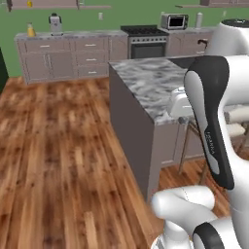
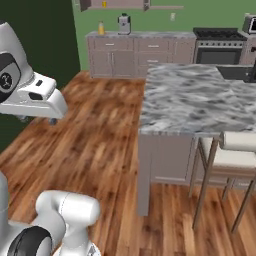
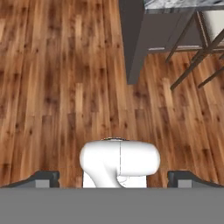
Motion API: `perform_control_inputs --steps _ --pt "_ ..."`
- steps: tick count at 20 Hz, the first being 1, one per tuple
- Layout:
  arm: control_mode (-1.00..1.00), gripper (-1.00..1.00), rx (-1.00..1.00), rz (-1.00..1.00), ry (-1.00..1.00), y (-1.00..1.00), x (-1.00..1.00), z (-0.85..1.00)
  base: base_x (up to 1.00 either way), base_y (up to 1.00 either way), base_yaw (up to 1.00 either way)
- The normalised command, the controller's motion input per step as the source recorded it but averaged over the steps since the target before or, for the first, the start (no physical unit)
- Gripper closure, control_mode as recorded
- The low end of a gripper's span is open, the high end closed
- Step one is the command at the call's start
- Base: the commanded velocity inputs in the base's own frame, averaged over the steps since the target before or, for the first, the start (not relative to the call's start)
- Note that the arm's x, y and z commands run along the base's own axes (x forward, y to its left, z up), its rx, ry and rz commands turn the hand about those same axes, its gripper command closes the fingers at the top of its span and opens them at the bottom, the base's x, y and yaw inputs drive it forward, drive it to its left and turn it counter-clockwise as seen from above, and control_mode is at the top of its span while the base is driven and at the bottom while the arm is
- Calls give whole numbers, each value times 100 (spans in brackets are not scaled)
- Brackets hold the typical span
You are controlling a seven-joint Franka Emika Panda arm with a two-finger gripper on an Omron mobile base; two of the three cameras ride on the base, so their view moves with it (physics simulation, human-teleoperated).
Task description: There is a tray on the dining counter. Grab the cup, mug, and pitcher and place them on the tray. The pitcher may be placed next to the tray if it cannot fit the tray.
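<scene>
The dining counter (image 2: pixel 200 97) stands ahead of the base as one marble-topped island. Its near corner is at the upper right of the hand view, and its long axis appears to run away from the robot toward the back wall. At its far end lies one dark flat shape (image 2: pixel 234 73), cut off by the frame edge. It is probably the sink, but that cannot be confirmed. On the back-wall counter (image 2: pixel 140 35) stands one small yellow-orange vessel (image 2: pixel 101 28), possibly the pitcher, and one small yellow item (image 2: pixel 104 4) sits on the shelf above. Both are too small to identify. The single gripper (image 3: pixel 113 178) hangs over bare wooden floor (image 3: pixel 65 87), facing down. Its two fingertips (image 3: pixel 43 178) are spread wide with nothing between them, so it is open and empty. The relation that matters is that the counter lies forward and to the right of the gripper and higher than where it points, while the likely sink sits at the counter's far end, well apart from the gripper. In my judgement the base must drive closer before any grasp is possible. Also noted are one stove (image 2: pixel 220 47) on the back wall and at least one stool (image 2: pixel 235 150) beside the near end of the counter.
</scene>
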Motion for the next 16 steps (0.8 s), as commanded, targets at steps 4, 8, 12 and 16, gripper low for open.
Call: perform_control_inputs --steps 4,8,12,16 --pt "100 -100 0 0 0 0 0 0 1 100 0" --pt "100 -100 0 0 0 0 0 0 27 100 0" --pt "100 -100 0 0 0 0 0 0 82 100 -1" --pt "100 -100 0 0 0 0 0 0 100 95 -8"
